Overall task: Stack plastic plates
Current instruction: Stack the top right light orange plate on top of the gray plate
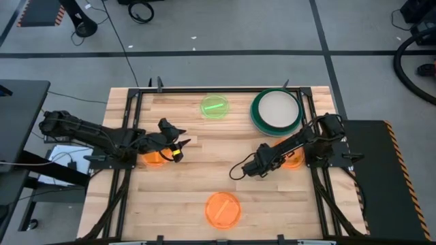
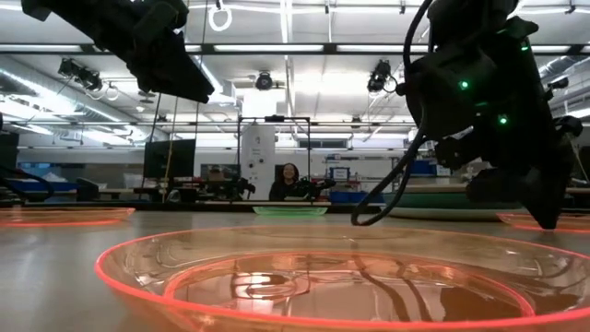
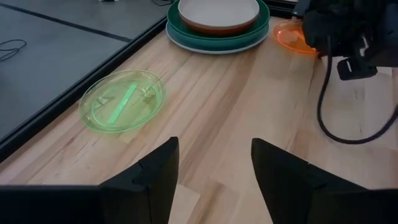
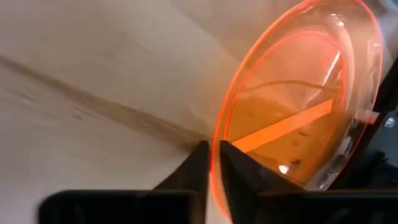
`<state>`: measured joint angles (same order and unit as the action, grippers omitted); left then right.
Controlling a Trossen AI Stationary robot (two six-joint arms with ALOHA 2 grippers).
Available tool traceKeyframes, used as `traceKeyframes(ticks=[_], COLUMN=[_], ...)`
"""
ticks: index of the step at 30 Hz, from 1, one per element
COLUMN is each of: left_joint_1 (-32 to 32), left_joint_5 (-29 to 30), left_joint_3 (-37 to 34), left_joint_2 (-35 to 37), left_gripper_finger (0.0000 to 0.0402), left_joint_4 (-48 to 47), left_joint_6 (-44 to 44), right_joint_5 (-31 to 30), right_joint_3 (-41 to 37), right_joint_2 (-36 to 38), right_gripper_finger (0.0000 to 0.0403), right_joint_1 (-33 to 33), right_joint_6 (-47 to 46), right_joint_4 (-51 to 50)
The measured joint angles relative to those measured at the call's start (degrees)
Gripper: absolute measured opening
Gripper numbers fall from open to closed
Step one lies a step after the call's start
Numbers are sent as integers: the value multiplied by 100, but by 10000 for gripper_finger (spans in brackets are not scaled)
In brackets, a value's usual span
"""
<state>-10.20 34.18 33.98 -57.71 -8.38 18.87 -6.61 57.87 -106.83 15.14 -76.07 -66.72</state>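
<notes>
My right gripper (image 4: 216, 149) is shut on the rim of a small translucent orange plate (image 1: 295, 162) at the table's right side. It reaches down from the folded right arm (image 2: 479, 101). My left gripper (image 3: 214, 146) is open and empty above the table's left middle (image 1: 174, 148). Another orange plate (image 1: 154, 158) lies under the left arm. A neon-green plate (image 1: 214, 107) lies flat near the far edge. At the far right stands a stack (image 1: 276, 111): beige on top, a reddish rim under it, then teal and light blue. A translucent orange plate (image 1: 223, 209) lies near the front edge. My right gripper pinches the orange plate's rim (image 4: 217, 132) between its two fingers, one finger (image 4: 235, 167) inside the plate and one outside. The fingers come from above, slanting down. In the low view the plate (image 2: 544, 222) looks level on the table.
Black rails (image 1: 126, 136) frame the wooden table top. The right arm's cable (image 3: 329, 118) loops out toward the table's middle. Bare wood lies between the two arms (image 1: 211, 153). A person sits far behind the table (image 2: 290, 180).
</notes>
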Motion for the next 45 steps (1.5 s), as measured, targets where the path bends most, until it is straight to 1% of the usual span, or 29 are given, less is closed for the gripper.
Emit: traceKeyframes(ticks=[2,3,6,9,11,14,17,20,23,27,31,34,38,42,45], left_joint_1=[-36,-46,-67,-66,-67,-79,-136,-168,-165,-170,-258,-349,-474,-556,-557], left_joint_5=[0,0,-2,0,0,-122,-196,-203,-201,-325,-547,-551,-551,-552,-553], left_joint_3=[0,0,3,95,140,162,170,170,170,175,175,177,175,175,175], left_joint_2=[2,8,11,11,15,15,15,15,103,269,479,606,647,647,660], left_gripper_finger=[206,206,206,206,206,206,206,206,206,206,206,206,206,206,206], left_joint_4=[0,-1,-4,-117,-110,-146,-142,-136,-145,-229,-412,-389,-279,-233,-250], left_joint_6=[0,0,0,-3,0,0,-2,-4,-5,0,49,55,66,104,151], right_joint_5=[6,36,136,-65,-408,-1280,-2004,-2290,-2465,-2386,-2333,-2283,-2205,-2120,-2116], right_joint_3=[25,70,370,924,1302,1731,1807,1629,1282,699,270,9,-175,-261,-216], right_joint_2=[84,136,360,734,985,1341,1618,1738,1699,1663,1595,1593,1596,1596,1628], right_gripper_finger=[15,10,12,7,6,6,5,4,4,3,4,4,14,38,63], right_joint_1=[-6,4,40,48,-37,-295,-723,-1317,-1958,-2731,-3257,-3517,-3730,-3803,-3804], right_joint_6=[65,117,258,495,797,1249,1806,2631,3495,4580,5251,5672,5960,6021,6021], right_joint_4=[-36,-78,-320,-776,-1204,-1934,-2181,-1914,-1273,-209,425,854,1186,1311,1171])
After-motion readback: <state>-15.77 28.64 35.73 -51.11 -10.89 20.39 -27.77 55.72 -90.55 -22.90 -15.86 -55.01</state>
